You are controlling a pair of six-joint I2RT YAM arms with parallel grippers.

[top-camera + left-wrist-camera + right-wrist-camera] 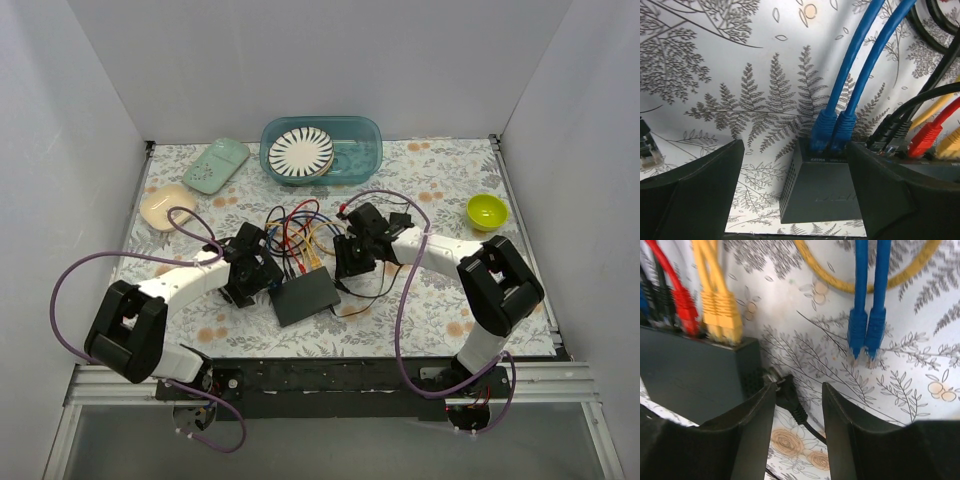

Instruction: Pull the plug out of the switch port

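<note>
A plain white back wall (320, 60) stands along the far edge of the tabletop (430, 322). A left wall (60, 150) and a right wall (590, 130) of the same white close in the two sides and meet it at the far corners. A cloth (165, 165) covers the tabletop from edge to edge, pale with grey fern leaves and small orange flowers. A black strip (330, 375) runs along the near edge, with a bare metal frame (580, 380) just in front of it. Below lies a dull grey surface (330, 445), floor or shelf I cannot tell. The light is soft and even, and the shadows are faint.
</note>
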